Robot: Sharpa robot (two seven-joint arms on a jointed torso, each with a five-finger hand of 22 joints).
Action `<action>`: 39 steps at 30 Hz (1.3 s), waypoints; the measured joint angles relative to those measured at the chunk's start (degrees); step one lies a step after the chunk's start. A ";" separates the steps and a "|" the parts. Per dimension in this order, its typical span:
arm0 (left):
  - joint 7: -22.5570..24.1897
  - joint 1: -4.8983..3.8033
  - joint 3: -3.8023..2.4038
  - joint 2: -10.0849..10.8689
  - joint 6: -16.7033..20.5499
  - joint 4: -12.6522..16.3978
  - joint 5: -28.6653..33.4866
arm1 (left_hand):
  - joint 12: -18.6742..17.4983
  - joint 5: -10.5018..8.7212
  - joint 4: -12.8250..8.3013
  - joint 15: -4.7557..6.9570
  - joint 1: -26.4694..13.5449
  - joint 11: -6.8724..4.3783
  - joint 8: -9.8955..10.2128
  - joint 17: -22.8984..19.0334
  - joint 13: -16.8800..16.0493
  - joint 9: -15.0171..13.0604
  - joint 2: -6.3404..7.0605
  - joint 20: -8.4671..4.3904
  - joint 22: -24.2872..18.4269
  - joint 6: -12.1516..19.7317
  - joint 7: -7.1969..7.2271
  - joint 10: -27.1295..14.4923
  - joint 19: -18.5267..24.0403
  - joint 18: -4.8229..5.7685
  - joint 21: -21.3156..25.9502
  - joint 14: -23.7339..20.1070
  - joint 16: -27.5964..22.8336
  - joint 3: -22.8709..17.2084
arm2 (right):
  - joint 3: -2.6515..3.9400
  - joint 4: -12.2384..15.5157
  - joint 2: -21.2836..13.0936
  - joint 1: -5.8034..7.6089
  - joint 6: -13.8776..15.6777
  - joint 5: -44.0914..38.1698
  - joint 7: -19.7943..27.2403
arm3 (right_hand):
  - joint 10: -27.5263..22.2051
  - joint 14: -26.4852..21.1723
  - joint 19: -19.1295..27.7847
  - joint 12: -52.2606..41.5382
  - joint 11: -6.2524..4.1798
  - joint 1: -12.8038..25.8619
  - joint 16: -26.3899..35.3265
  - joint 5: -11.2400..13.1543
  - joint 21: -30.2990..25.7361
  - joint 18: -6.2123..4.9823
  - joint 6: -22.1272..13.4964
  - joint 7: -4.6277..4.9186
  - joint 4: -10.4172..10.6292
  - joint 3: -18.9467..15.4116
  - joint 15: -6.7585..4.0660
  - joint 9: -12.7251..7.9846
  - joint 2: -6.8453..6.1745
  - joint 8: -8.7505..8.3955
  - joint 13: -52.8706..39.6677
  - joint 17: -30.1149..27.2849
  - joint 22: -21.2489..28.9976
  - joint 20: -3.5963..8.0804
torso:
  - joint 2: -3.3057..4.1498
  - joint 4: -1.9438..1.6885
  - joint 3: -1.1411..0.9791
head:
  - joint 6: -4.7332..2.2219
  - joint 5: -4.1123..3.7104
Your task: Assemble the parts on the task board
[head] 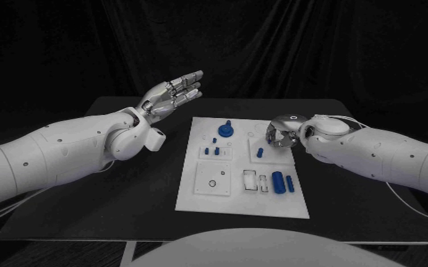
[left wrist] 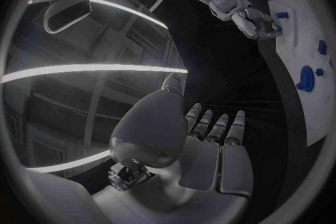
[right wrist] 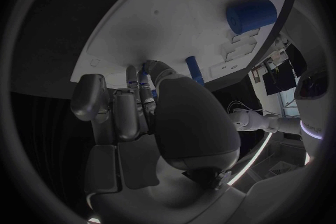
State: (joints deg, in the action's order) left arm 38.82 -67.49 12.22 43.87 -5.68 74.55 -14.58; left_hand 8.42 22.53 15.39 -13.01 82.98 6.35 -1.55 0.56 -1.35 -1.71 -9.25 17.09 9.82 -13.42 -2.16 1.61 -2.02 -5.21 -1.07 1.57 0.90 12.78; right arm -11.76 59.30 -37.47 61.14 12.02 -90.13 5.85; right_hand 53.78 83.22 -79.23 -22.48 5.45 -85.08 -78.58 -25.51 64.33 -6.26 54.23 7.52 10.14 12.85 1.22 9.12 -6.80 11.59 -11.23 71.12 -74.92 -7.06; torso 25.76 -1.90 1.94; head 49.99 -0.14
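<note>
Left robot hand (head: 171, 98) hovers released, fingers spread, above the counter (head: 133, 174); right robot hand (head: 284, 132) curls over the task board (head: 240, 205), grasp unclear.

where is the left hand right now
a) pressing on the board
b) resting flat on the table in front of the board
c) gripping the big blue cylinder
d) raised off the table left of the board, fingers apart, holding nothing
d: in the head view the left hand is lifted clear of the table, left of the board, fingers spread with nothing in them.
</note>
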 measured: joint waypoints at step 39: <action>0.02 0.87 -0.01 -0.36 -0.97 -0.96 0.01 | -0.04 3.55 -2.13 -0.81 2.54 0.20 0.00 0.17 0.01 -0.09 -0.75 -0.19 0.49 -0.41 -0.41 -0.20 -0.61 0.85 -0.23 0.82 0.64 -0.71 | -0.06 2.69 -1.66 -0.06 3.28 1.14 1.06 | 3.34 -0.57 0.21 -1.54 -1.36 -1.18 0.25 0.56 -0.22 -0.01 3.40 -0.26 -2.73 2.50 -0.99 4.58 0.94 2.94 -0.72 -1.26 0.01 0.63 | -0.37 0.08 0.28 | 0.00 0.51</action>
State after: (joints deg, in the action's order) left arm 38.83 -66.62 12.21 43.51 -6.65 73.58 -14.57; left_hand 8.38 26.07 13.26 -13.83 85.52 6.54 -1.55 0.74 -1.34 -1.80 -10.01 16.89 10.32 -13.83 -2.57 1.41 -2.63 -4.36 -1.30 2.39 1.53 12.06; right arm -11.81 61.98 -39.13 61.07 15.30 -88.98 6.91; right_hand 57.13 82.65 -79.02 -24.02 4.09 -86.25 -78.32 -24.95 64.11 -6.27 57.63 7.27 7.41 15.34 0.24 13.70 -5.86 14.54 -11.95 69.86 -74.92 -6.44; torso 25.39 -1.82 2.22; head 49.99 0.37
